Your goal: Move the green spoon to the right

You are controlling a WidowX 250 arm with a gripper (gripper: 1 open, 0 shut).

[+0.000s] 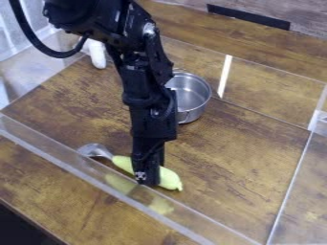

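Note:
The green spoon (169, 181) lies flat on the wooden table near the front acrylic wall, its handle a yellow-green strip running left to right. My gripper (148, 175) points straight down on the middle of the spoon. Its dark fingers (152, 163) reach the spoon's surface and hide its centre. The fingers stand close together around the spoon. Whether they pinch it I cannot tell at this size.
A metal bowl (189, 96) stands just behind the arm. The grey curved piece (94, 150) at the left is the spoon's own bowl. A white object (98, 53) is at the back left. Clear acrylic walls (228, 77) fence the table in front, at the right and behind.

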